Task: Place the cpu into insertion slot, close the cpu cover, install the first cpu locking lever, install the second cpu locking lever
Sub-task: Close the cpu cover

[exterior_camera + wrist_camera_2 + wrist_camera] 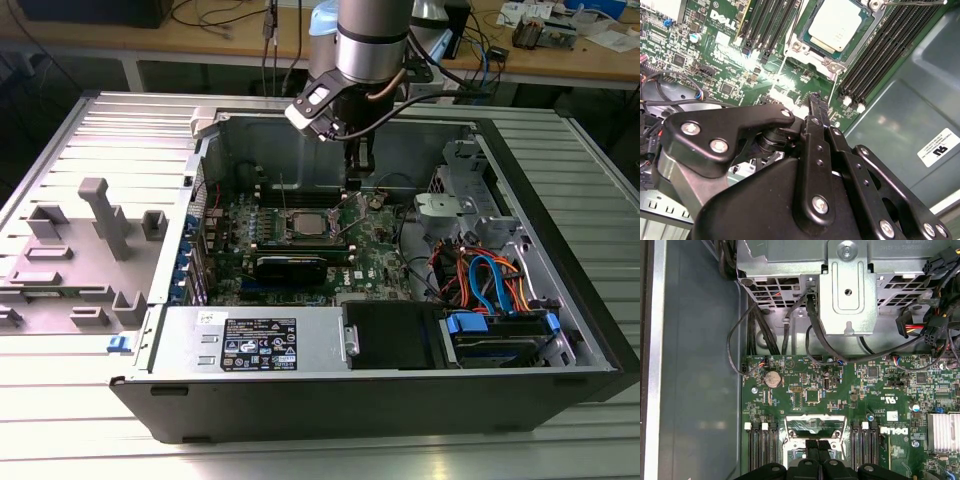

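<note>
Just ahead of fingers (815, 107): cpu (840, 24) seated on motherboard (725, 65), cpu cover (812, 56) standing open beside it. Fingers pressed together, gripping nothing, hovering above board.

White lettering (722, 17) is printed on the green motherboard (670, 30). A white sticker (938, 146) with black print sits on the case wall (900, 100). A black label (258, 345) covers the power supply (320, 340); its fine print seems illegible.
</note>
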### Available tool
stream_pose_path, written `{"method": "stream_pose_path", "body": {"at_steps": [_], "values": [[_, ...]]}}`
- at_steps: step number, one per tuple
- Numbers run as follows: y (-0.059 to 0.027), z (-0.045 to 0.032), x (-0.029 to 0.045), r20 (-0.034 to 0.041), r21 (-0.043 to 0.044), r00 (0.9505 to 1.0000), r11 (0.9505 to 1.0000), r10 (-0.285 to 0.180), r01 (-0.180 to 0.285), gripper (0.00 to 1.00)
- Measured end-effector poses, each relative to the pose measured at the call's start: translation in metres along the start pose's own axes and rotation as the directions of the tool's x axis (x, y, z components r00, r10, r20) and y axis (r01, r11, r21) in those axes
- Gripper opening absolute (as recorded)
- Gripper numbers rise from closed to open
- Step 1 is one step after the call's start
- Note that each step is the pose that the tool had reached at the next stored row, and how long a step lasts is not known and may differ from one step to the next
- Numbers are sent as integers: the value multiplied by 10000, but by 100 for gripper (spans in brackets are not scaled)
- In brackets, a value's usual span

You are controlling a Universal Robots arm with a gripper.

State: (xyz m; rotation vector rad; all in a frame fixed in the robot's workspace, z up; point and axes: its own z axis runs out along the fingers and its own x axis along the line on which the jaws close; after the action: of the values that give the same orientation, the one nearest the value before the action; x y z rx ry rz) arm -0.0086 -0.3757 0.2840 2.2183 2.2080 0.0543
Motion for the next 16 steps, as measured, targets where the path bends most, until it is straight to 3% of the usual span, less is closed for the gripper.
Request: {"method": "stream_pose_path", "body": {"at_steps": [16], "values": [[24,1,0,0,0,10000,10000,-3,3,11]]}}
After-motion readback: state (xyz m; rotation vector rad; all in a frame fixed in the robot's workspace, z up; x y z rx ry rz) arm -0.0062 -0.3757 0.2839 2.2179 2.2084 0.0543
